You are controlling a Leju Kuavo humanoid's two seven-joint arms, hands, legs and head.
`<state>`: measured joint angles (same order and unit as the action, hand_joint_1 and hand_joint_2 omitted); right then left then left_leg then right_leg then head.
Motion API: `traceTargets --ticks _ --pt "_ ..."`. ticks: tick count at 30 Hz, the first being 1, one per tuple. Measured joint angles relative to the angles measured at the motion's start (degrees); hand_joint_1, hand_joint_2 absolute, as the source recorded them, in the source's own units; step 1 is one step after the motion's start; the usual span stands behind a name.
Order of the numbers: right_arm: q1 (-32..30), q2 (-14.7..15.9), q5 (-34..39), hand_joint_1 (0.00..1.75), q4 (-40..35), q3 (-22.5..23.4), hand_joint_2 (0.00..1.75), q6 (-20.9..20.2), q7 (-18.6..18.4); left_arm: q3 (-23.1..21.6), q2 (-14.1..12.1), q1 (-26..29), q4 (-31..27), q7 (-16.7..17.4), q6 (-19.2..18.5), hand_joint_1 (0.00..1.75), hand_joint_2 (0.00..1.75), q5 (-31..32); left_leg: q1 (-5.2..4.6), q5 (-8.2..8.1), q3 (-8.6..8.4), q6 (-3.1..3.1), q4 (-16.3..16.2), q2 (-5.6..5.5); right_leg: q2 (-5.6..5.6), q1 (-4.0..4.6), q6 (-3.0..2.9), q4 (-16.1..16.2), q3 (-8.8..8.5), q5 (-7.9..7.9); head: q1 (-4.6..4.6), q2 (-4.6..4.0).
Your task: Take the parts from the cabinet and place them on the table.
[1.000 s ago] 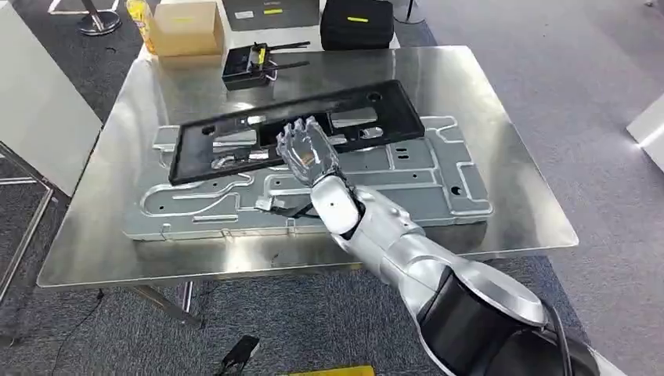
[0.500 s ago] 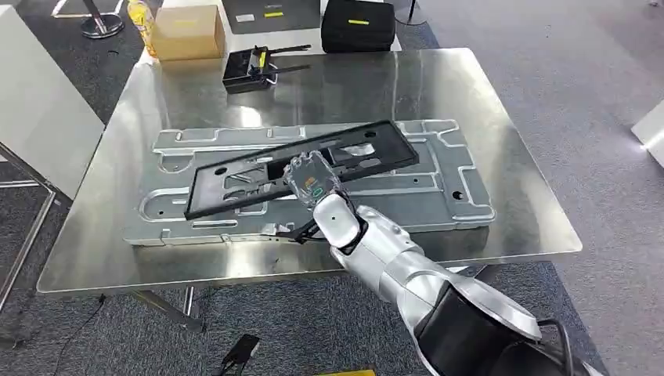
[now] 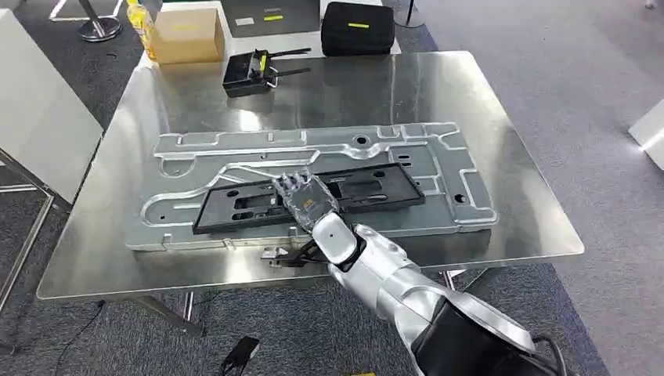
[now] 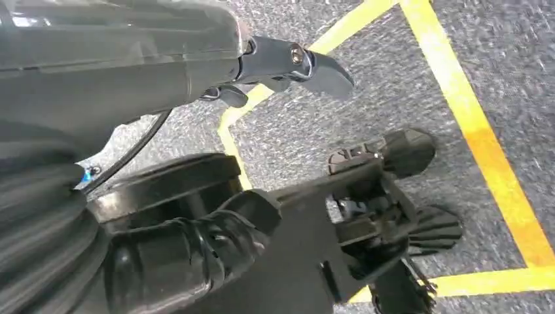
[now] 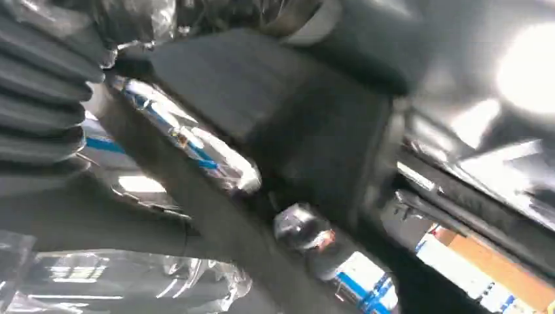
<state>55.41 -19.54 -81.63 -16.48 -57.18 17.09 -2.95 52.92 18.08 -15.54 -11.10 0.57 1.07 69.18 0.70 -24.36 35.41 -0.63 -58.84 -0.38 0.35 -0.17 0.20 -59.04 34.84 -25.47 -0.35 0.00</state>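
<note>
Black frame set down on the metal plate, right hand on its near edge.

In the centre of the head view the right hand (image 3: 304, 200) rests over the near rail of one long black frame (image 3: 235, 208), fingers open and straight; whether it still touches, I cannot tell. The frame lies flat on one large grey stamped metal plate (image 3: 438, 160), which sits on the shiny tabletop (image 3: 501, 117). The left hand (image 4: 262, 62) hangs over the floor, holding nothing, fingers loosely apart. At the upper left of the head view: one cardboard box (image 3: 186, 34), one small black controller (image 3: 249, 70). Risk, as I judge it: if a finger catches a cut-out when the hand pulls away, the light frame could skid across the smooth plate toward the near edge.
</note>
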Motion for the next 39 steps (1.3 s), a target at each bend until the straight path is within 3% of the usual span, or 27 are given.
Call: traceTargets --ticks 2,3,5,6,8,10,11,14,15,16,18,20,21,22,23,25,26,27,30,31,32,33,35,36,37,38,39 --pt "0.12 0.0 0.7 0.0 0.0 0.7 0.0 -0.09 0.04 0.0 0.02 -0.03 0.0 -0.22 0.0 0.0 0.0 -0.55 0.28 0.33 -0.49 -0.76 0.68 0.11 -0.11 -0.2 0.56 -2.7 1.01 -2.0 0.09 0.0" --pt "0.06 0.0 0.83 0.0 0.0 0.81 0.0 -0.17 0.04 0.0 0.02 -0.07 0.0 -0.26 0.0 0.0 0.0 -0.63 0.26 0.34 -0.43 -1.14 0.68 0.17 -0.08 -0.21 0.7 -6.27 2.75 -4.1 0.04 0.0" --pt "-0.09 0.07 1.29 0.0 0.02 1.2 0.0 -0.39 -0.04 0.04 -0.02 0.03 0.0 -0.31 0.0 0.0 0.0 -0.77 0.21 0.3 -0.33 -1.22 0.64 0.19 -0.09 -0.25 0.98 -15.27 7.15 -7.97 0.04 0.0" --pt "-0.21 0.15 1.57 0.0 0.07 1.49 0.0 -0.44 -0.09 0.07 -0.13 0.1 0.0 -0.28 0.0 0.0 0.0 -0.9 0.2 0.3 -0.34 -1.22 0.63 0.2 -0.1 -0.26 1.0 -17.72 8.39 -8.3 0.07 0.0" --pt "-0.45 0.15 2.01 0.0 0.09 1.99 0.0 -0.48 -0.17 0.15 -0.22 0.16 0.0 -0.2 0.07 0.0 0.0 -1.01 0.21 0.28 -0.37 -1.17 0.56 0.15 -0.12 -0.3 0.85 -14.42 6.96 -5.3 0.07 0.0" --pt "-0.49 0.09 2.36 0.0 0.07 2.49 0.0 -0.46 -0.26 0.15 -0.24 0.11 0.0 -0.07 0.46 0.0 0.0 -1.01 0.21 0.16 -0.41 -0.96 0.35 0.02 -0.13 -0.33 0.39 -3.93 1.69 -0.27 0.04 0.0" --pt "-0.47 0.09 2.49 0.0 0.04 2.71 0.0 -0.46 -0.33 0.15 -0.24 0.12 0.0 0.04 0.57 0.0 0.0 -1.01 0.09 0.1 -0.32 -0.71 0.29 0.03 -0.11 -0.2 0.13 -0.53 0.15 -0.46 0.09 0.0" --pt "-0.63 0.0 2.53 0.0 0.04 3.37 0.0 -0.46 -0.63 0.2 -0.33 0.17 0.0 0.39 0.66 0.0 0.0 -1.03 -0.15 0.41 -0.14 0.26 0.32 -0.02 -0.01 0.14 -0.37 -0.39 0.21 -0.03 0.02 0.0" --pt "-0.63 -0.02 2.53 0.0 0.04 3.49 0.0 -0.46 -0.66 0.22 -0.35 0.18 0.0 0.59 0.63 0.0 0.0 -1.16 -0.06 0.73 -0.18 0.76 0.42 -0.05 -0.02 0.24 -0.86 -0.27 0.23 0.32 0.02 0.0" --pt "-0.59 -0.11 2.51 0.0 0.02 3.56 0.0 -0.44 -0.74 0.28 -0.46 0.15 0.0 0.66 0.55 0.0 0.0 -1.18 0.0 0.18 0.1 0.95 0.23 -0.03 -0.18 -0.33 -1.44 0.5 -0.01 0.79 0.06 0.0" --pt "-0.52 -0.26 2.47 0.0 0.02 3.67 0.0 -0.44 -0.94 0.35 -0.46 0.13 0.0 0.66 0.46 0.0 0.0 -1.2 0.0 -3.76 1.67 1.45 -4.32 0.07 -0.34 -0.3 -2.05 0.67 0.24 1.23 0.0 0.0" --pt "-0.62 -0.33 2.36 0.0 0.02 3.78 0.0 -0.46 -0.98 0.42 -0.55 0.19 0.0 0.66 0.61 0.0 0.0 -1.22 0.08 -8.35 5.28 1.85 -13.49 0.09 -0.47 -0.16 -2.24 0.55 0.74 1.38 0.0 0.0" --pt "-0.7 -0.33 2.36 0.0 0.04 3.85 0.0 -0.46 -0.98 0.44 -0.63 0.26 0.0 0.66 0.63 0.0 0.0 -1.25 0.08 -9.49 6.55 1.99 -16.89 0.09 -0.51 -0.11 -2.27 0.42 1.08 1.51 0.0 0.0" --pt "-0.76 -0.33 2.36 0.0 0.04 3.87 0.0 -0.46 -0.98 0.48 -0.72 0.3 0.0 0.66 0.63 0.0 0.0 -1.27 0.08 -9.2 6.43 1.98 -17.35 0.1 -0.51 -0.1 -2.24 0.26 1.4 1.66 0.0 0.0" --pt "-0.76 -0.33 2.36 0.0 0.04 3.87 0.0 -0.46 -1.01 0.55 -0.79 0.31 0.0 0.66 0.63 0.0 0.0 -1.29 0.08 -7.74 4.93 1.91 -15.0 0.1 -0.5 -0.1 -2.19 0.11 1.68 1.8 0.0 0.0" --pt "-0.68 -0.35 2.36 0.0 0.02 3.96 0.0 -0.46 -1.01 0.66 -0.9 0.21 0.0 0.66 0.66 0.0 0.0 -1.27 0.08 -3.49 -0.92 1.57 -5.11 0.11 -0.45 -0.11 -1.96 -0.13 2.03 2.06 0.0 0.0" --pt "-0.61 -0.42 2.36 0.0 0.02 4.02 0.0 -0.44 -1.01 0.68 -0.94 0.11 0.0 0.66 0.66 0.0 0.0 -1.27 0.05 -2.93 -3.35 1.24 -0.66 0.11 -0.44 -0.11 -1.79 -0.3 2.12 2.17 0.0 0.0" --pt "-0.5 -0.44 2.36 0.0 0.02 4.09 0.0 -0.44 -1.05 0.7 -0.96 0.0 0.0 0.66 0.66 0.0 0.0 -1.27 -0.36 -3.16 -3.85 1.0 0.4 0.02 -0.39 0.31 -1.44 -0.52 2.44 2.36 0.0 0.0" --pt "-0.55 -0.55 2.36 0.0 0.02 4.15 0.0 -0.5 -1.05 0.79 -0.98 0.16 0.0 0.66 0.59 0.0 0.0 -1.29 -0.57 -2.31 -3.24 0.0 0.19 -0.04 -0.42 0.02 -0.34 -0.08 2.58 3.3 0.02 0.0" --pt "-0.53 -0.52 2.36 0.0 0.02 4.2 0.0 -0.52 -1.05 0.81 -0.98 0.2 0.0 0.68 0.44 0.0 0.0 -1.36 -0.12 -1.57 -3.07 -0.49 0.91 -0.01 -0.37 0.35 0.07 -0.1 2.83 3.47 0.07 0.0" --pt "-0.47 -0.5 2.36 0.0 0.02 4.28 0.0 -0.57 -1.16 0.85 -0.98 0.11 0.0 0.68 0.37 0.0 0.0 -1.38 0.0 -0.96 -2.82 -0.84 1.12 0.3 -0.21 -0.05 0.24 -0.92 3.3 2.04 -0.02 0.0" --pt "-0.46 -0.5 2.29 0.0 0.02 4.37 0.0 -0.61 -1.4 0.87 -0.99 0.04 0.0 0.72 0.24 0.0 0.0 -1.48 -0.01 -0.47 -2.29 -1.42 1.23 0.37 -0.28 -0.09 0.56 -3.46 4.26 -0.94 0.13 0.0" --pt "-0.55 -0.5 1.99 0.0 0.02 4.39 0.0 -0.44 -2.21 0.9 -1.01 0.06 0.0 0.96 -0.2 0.0 0.0 -1.55 -0.05 0.33 -1.05 -1.59 1.11 0.47 -0.3 -0.27 1.1 -12.57 7.21 -7.02 0.09 0.0" --pt "-0.64 -0.48 1.75 0.0 0.02 4.39 0.0 -0.33 -2.58 0.94 -1.05 0.12 0.0 1.07 -0.33 0.0 0.0 -1.62 -0.06 0.78 -0.38 -1.56 1.03 0.52 -0.3 -0.31 1.29 -16.54 8.26 -8.71 0.11 0.0" --pt "-0.69 -0.46 1.53 0.0 0.02 4.39 0.0 -0.2 -2.91 0.96 -1.11 0.15 0.0 1.14 -0.39 0.0 0.0 -1.66 -0.06 1.15 0.24 -1.47 0.9 0.54 -0.3 -0.38 1.38 -18.14 8.22 -8.79 0.09 0.0" --pt "-0.69 -0.46 1.46 0.0 0.02 4.39 0.0 -0.09 -3.13 1.01 -1.14 0.16 0.0 1.16 -0.39 0.0 0.0 -1.68 -0.06 1.51 0.9 -1.4 0.72 0.54 -0.31 -0.47 1.4 -17.21 6.95 -7.64 0.11 0.0" --pt "-0.64 -0.46 1.38 0.0 0.02 4.39 0.0 0.11 -3.32 1.03 -1.14 0.15 0.0 1.18 -0.42 0.0 0.0 -1.68 -0.06 1.83 1.52 -1.23 0.52 0.54 -0.32 -0.58 1.33 -13.95 4.35 -5.78 0.09 0.0"
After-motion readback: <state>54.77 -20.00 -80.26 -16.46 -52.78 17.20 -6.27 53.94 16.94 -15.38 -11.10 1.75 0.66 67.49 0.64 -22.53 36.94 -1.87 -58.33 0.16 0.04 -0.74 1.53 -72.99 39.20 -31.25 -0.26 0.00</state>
